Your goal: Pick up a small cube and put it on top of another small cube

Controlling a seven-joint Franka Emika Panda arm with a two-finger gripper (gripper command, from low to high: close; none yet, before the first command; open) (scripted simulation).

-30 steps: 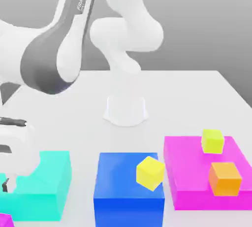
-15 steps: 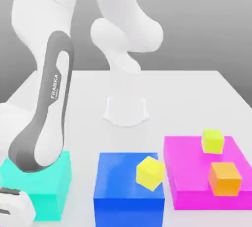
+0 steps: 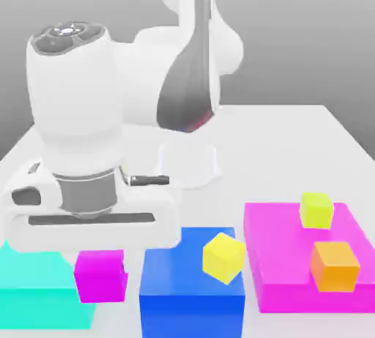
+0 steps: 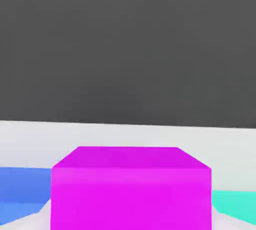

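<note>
The white tabletop point(image 3: 293, 138) carries everything, and the white Panda arm point(image 3: 80, 109) now stands over its near side, where a second ago it was low at the exterior view's left edge. Beneath the hand sits the wide cyan block point(image 3: 36, 285); just beyond the fingers toward the exterior view's right is the wide blue block point(image 3: 183, 285), and well beyond that the wide flat magenta block point(image 3: 293, 256).

The gripper point(image 3: 99, 256) was spread a second ago and has since closed; it now pinches the small plain magenta cube point(image 3: 100, 276), which hangs directly under the hand, clear of the tabletop and between the cyan and blue blocks. In the hand view the same cube point(image 4: 131, 189) sits right at the fingers.

So the pick looks done, and the carry is under way. Candidate targets lie away from the fingers: a small yellow cube point(image 3: 223, 257) on the blue block, nearest, then a small orange cube point(image 3: 335, 265) and a small yellow-green cube point(image 3: 316, 210) on the flat magenta block.
</note>
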